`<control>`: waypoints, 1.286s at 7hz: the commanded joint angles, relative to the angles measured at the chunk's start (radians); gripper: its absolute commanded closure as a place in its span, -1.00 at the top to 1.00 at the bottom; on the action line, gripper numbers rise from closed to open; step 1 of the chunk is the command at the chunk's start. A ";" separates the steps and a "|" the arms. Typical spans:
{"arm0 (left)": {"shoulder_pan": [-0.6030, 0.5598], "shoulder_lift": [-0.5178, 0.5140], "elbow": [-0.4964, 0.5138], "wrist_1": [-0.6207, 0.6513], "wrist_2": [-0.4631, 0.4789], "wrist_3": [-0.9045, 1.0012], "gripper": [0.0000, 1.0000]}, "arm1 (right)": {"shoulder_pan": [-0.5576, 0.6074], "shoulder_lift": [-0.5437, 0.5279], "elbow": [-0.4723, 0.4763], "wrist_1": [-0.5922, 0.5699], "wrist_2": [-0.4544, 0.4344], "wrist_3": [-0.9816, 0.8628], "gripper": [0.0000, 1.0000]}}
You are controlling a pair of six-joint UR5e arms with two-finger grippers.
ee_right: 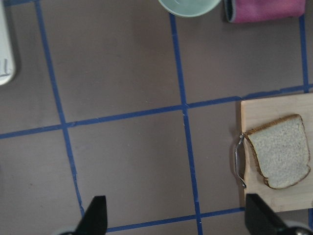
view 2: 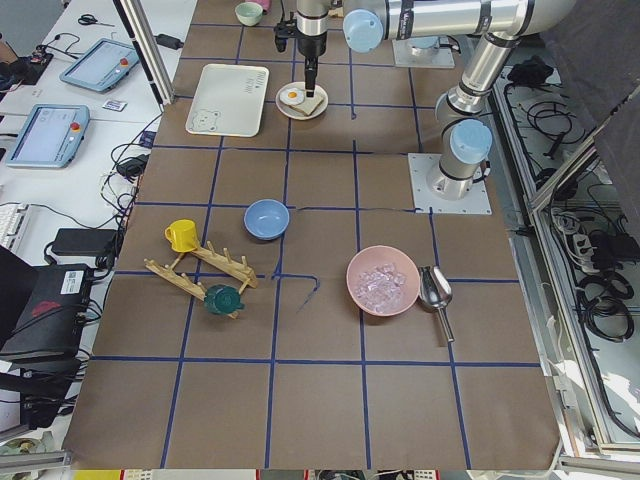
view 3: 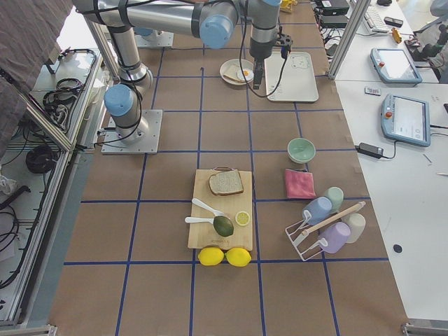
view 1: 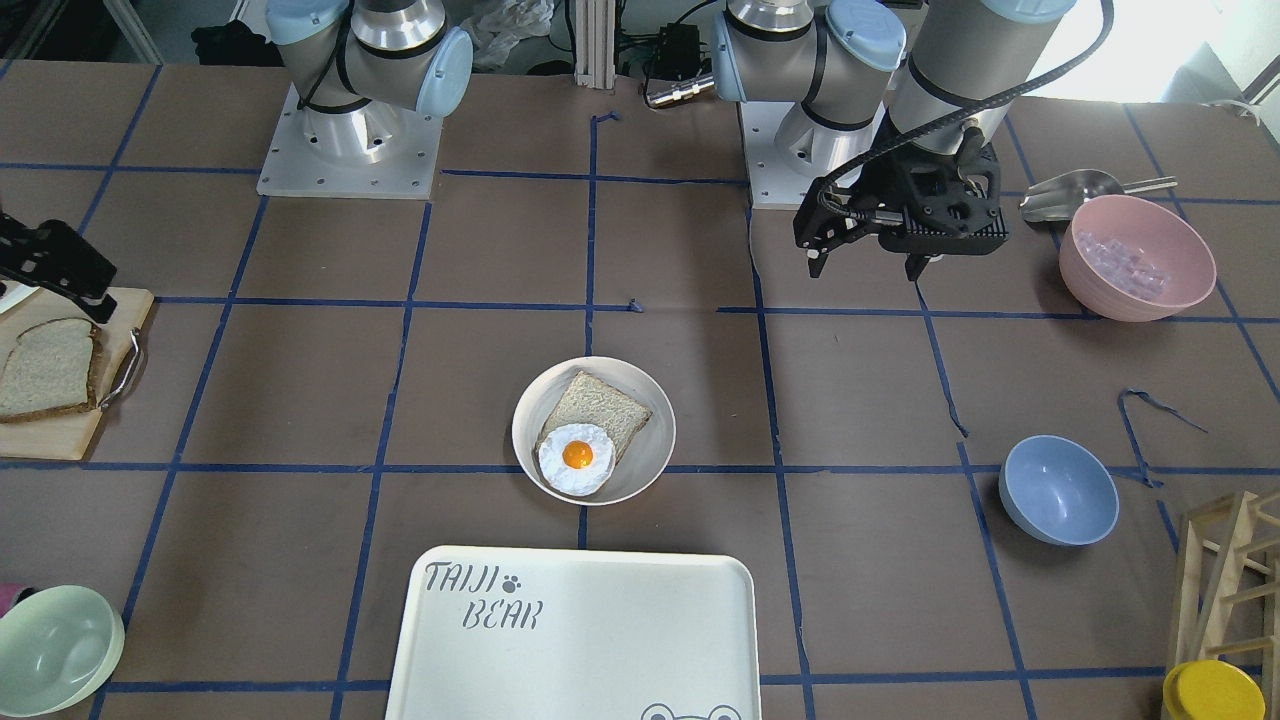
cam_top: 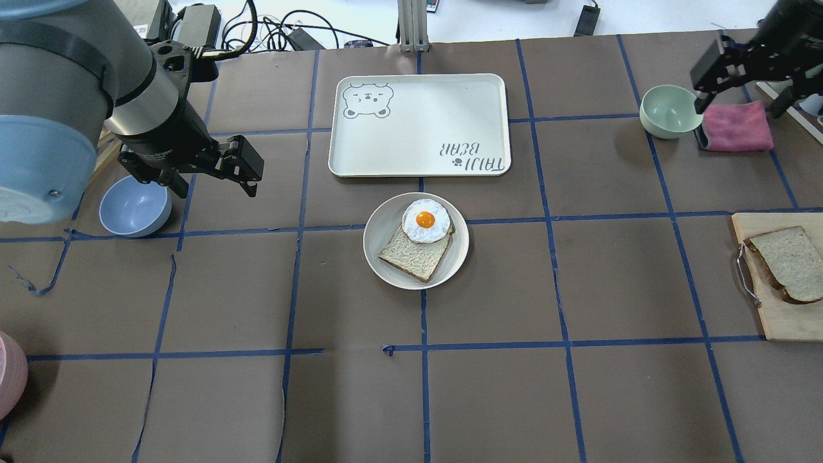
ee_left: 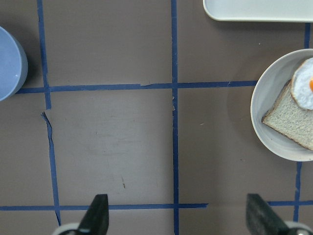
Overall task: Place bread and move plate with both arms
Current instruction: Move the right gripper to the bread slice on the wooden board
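The bread point(cam_top: 787, 263), pale crumb with a dark crust, lies on a wooden cutting board at the table's right end; it also shows in the right wrist view point(ee_right: 279, 157) and the front view point(view 1: 45, 368). The plate point(cam_top: 379, 225) sits mid-table and holds a tan slice with a fried egg point(cam_top: 425, 220). My right gripper point(cam_top: 742, 103) is open and empty, high above bare table, left of the board. My left gripper point(cam_top: 215, 186) is open and empty, hovering left of the plate near a blue bowl; the plate's edge shows in its wrist view point(ee_left: 266, 105).
The white "TAIJI BEAR" tray point(cam_top: 418, 125) lies just beyond the plate. A blue bowl point(cam_top: 135, 206) is left of the left gripper. A green bowl point(cam_top: 669, 110) and pink cloth point(cam_top: 736, 127) are far right. A pink bowl point(view 1: 1137, 257) and a metal scoop point(view 1: 1065, 195) stand near the left base.
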 commanded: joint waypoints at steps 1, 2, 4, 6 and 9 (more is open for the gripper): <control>0.000 0.000 0.000 0.000 0.000 0.000 1.00 | -0.183 0.004 0.122 -0.052 0.015 -0.080 1.00; 0.000 0.000 -0.002 0.000 0.000 0.000 1.00 | -0.183 0.007 0.191 -0.208 -0.003 -0.077 1.00; 0.000 -0.002 -0.002 0.000 -0.002 0.002 1.00 | -0.183 0.039 0.381 -0.472 -0.091 -0.086 1.00; 0.000 -0.002 0.000 0.000 0.000 0.003 1.00 | -0.192 0.100 0.501 -0.709 -0.181 -0.301 0.93; 0.002 -0.009 -0.005 0.002 0.002 0.005 1.00 | -0.260 0.208 0.520 -0.760 -0.170 -0.493 0.72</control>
